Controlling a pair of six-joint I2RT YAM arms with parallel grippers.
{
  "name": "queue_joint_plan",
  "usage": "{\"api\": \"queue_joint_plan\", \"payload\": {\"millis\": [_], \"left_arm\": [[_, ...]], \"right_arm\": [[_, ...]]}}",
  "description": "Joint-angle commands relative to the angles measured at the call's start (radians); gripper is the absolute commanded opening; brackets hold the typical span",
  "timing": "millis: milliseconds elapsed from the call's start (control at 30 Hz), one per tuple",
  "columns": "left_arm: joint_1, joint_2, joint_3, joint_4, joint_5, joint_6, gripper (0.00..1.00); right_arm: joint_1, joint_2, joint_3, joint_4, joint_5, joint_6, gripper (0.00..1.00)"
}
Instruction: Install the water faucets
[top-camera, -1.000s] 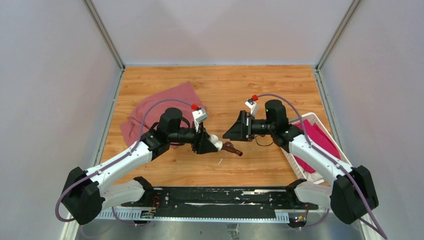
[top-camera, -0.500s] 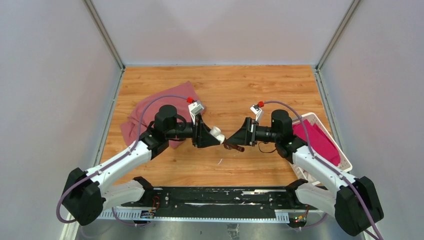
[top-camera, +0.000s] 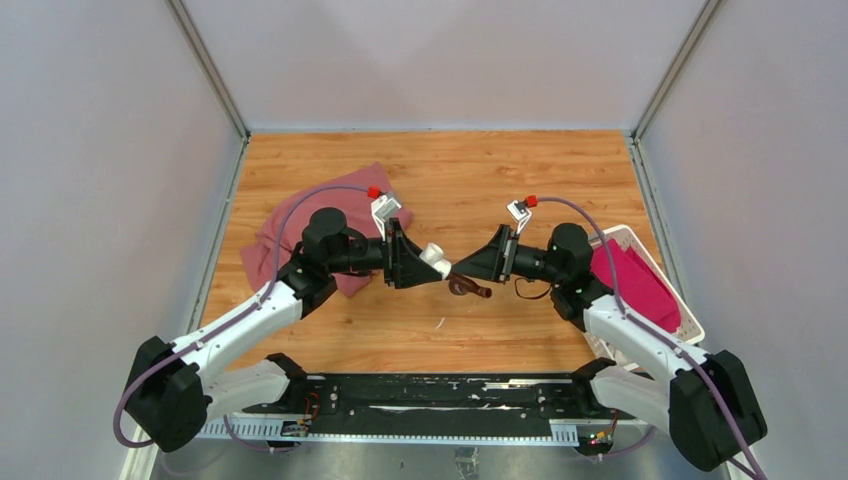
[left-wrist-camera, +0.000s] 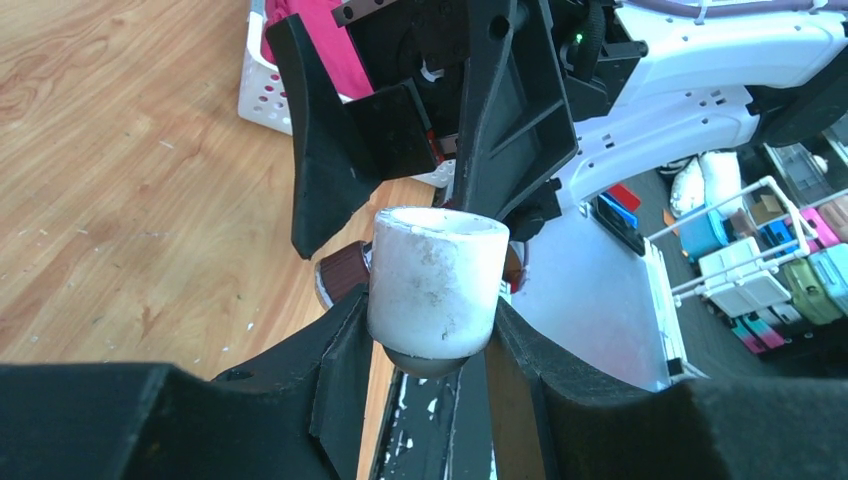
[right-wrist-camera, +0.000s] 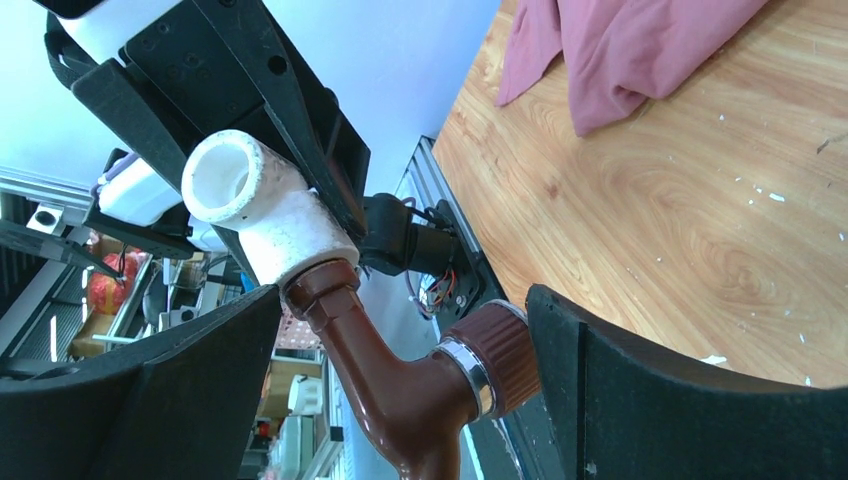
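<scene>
Locate the left gripper (left-wrist-camera: 432, 335) above the middle of the wooden bench (top-camera: 440, 170). Its fingers (left-wrist-camera: 340, 350) are pinched on the white pipe fitting (left-wrist-camera: 435, 275), one on each side of the fitting's body. The fitting is held clear of the bench surface. In the right wrist view, one socket of the fitting shows as an open round mouth.

The dark reddish-brown tap (right-wrist-camera: 395, 400) is seated in the other socket by its hexagonal collar. From the collar the tap body bends away and ends in a ribbed knob (right-wrist-camera: 495, 355) with a silvery metal ring. The tap is carried by the fitting alone and does not rest on the bench.

The right gripper (right-wrist-camera: 400, 320) faces the left gripper from the right-hand side of the bench. Its jaws stand spread wide, one to each side of the tap, and they grip nothing. The knob appears to lie just beside one right finger (right-wrist-camera: 690, 400). You cannot confirm contact from this view.

A pink-red cloth (top-camera: 300, 225) lies crumpled on the bench toward the left edge, partly beneath the left arm. A white slatted basket (top-camera: 628, 233) sits at the right edge of the bench, partly beneath the right arm. A bright pink cloth (top-camera: 640, 280) lies inside the basket.
</scene>
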Motion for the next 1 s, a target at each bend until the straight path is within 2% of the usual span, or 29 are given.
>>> {"api": "queue_joint_plan", "payload": {"millis": [0, 167, 300, 433, 733, 833, 967], "left_arm": [[0.006, -0.019, -0.012, 0.058, 0.007, -0.029, 0.0], [0.022, -0.005, -0.013, 0.082, -0.024, -0.113, 0.0], [0.026, 0.006, -0.021, 0.138, -0.059, -0.242, 0.0], [0.027, 0.009, -0.031, 0.192, -0.094, -0.337, 0.0], [0.026, 0.055, -0.06, 0.37, -0.126, -0.552, 0.0], [0.026, 0.057, -0.063, 0.371, -0.144, -0.563, 0.0], [0.027, 0.063, -0.071, 0.372, -0.168, -0.575, 0.0]], "right_arm": [[-0.012, -0.046, -0.009, 0.044, 0.041, -0.014, 0.98], [-0.01, -0.156, -0.038, -0.055, 0.084, -0.114, 0.97], [-0.003, -0.259, -0.089, -0.09, 0.158, -0.185, 0.95], [0.0, -0.317, -0.136, -0.048, 0.203, -0.189, 0.96], [0.039, -0.321, -0.168, 0.056, 0.288, -0.204, 0.94], [0.046, -0.333, -0.16, 0.051, 0.321, -0.213, 0.89], [0.052, -0.307, -0.138, 0.065, 0.325, -0.206, 0.75]]}}
